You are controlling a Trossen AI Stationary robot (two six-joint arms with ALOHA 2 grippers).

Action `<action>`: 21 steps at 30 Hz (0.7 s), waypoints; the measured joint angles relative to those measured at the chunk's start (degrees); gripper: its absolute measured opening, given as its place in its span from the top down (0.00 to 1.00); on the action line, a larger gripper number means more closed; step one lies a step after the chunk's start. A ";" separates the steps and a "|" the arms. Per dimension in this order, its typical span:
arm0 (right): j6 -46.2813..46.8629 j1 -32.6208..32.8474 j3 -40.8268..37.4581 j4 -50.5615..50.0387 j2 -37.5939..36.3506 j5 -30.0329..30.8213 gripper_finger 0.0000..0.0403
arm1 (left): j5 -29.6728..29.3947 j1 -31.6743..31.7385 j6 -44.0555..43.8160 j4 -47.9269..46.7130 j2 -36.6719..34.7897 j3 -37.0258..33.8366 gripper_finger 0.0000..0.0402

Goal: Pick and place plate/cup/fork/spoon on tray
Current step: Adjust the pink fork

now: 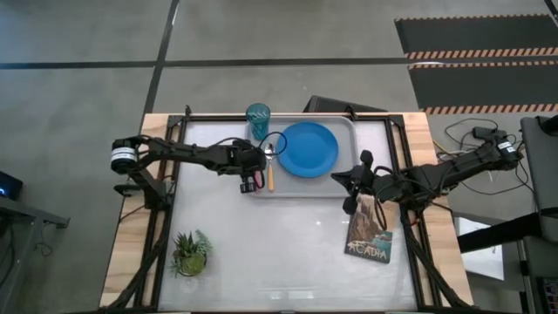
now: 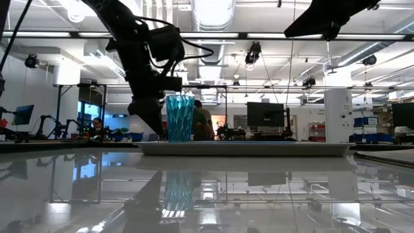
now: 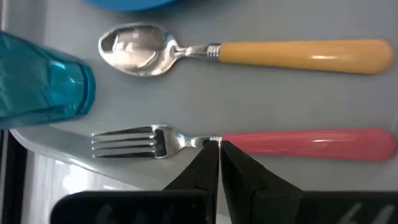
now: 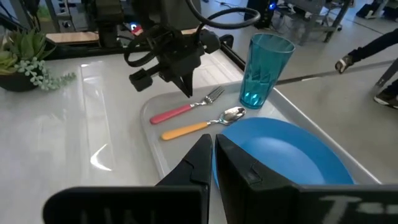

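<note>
Table (image 1: 288,253) carries tray (image 1: 344,187), plant (image 1: 190,253), seemingly book (image 1: 370,228).

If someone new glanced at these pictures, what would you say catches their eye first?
Probably the bright blue plate in the middle of the grey tray, with the teal cup upright at the tray's corner. Next, the left gripper, jaws shut, poised just above the pink-handled fork, which lies on the tray alongside the orange-handled spoon. The right gripper waits at the tray's opposite edge.
</note>
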 joint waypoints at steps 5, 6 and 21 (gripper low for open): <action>-0.10 0.00 -0.02 -0.05 0.10 -0.01 0.98 | -0.02 0.24 -0.88 -0.04 1.40 -0.43 1.00; -0.08 0.00 -0.02 -0.05 0.17 0.00 0.98 | -0.02 0.24 -1.15 0.00 1.84 -0.48 1.00; -0.47 0.00 -0.04 -0.07 0.23 0.00 0.98 | -0.57 0.94 -2.31 2.68 3.87 -0.58 1.00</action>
